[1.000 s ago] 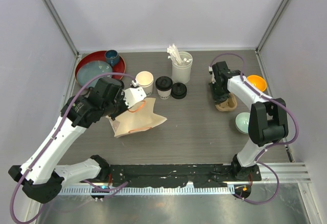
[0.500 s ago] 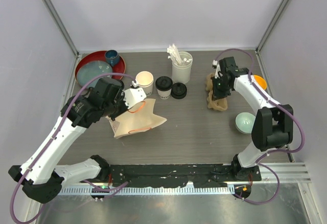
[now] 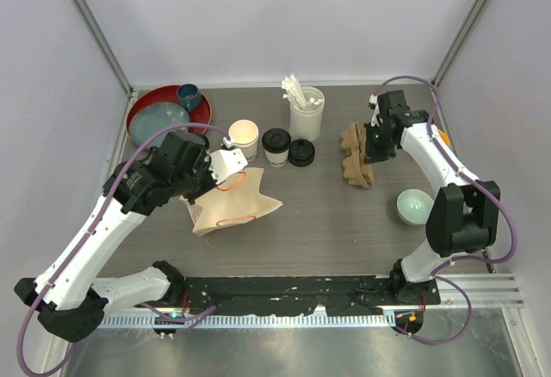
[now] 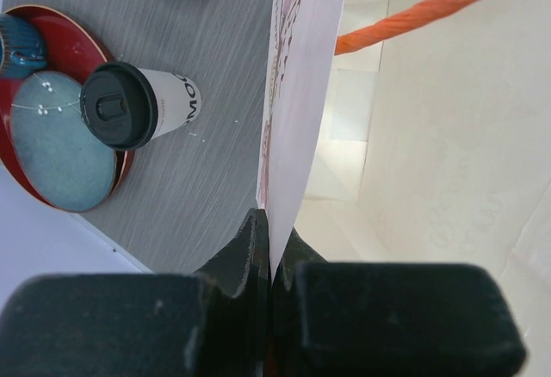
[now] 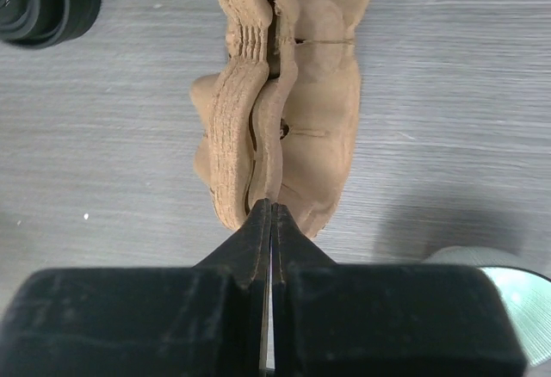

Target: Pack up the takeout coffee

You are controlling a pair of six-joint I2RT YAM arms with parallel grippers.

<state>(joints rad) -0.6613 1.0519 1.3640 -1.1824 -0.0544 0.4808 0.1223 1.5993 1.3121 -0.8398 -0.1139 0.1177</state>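
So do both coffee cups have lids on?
Yes, both coffee cups have one, but the open cup beside them has none on.

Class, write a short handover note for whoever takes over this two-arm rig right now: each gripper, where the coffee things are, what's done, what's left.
Left gripper: fingers shut on the rim of the paper bag, mouth held open.
Right gripper: fingers shut on the pulp carrier, held on edge.
Two lidded cups and open cup stand behind the bag; spare lid lies beside one lidded cup.
Done: both cups lidded.
Left: seat both in the carrier, probably bag it.
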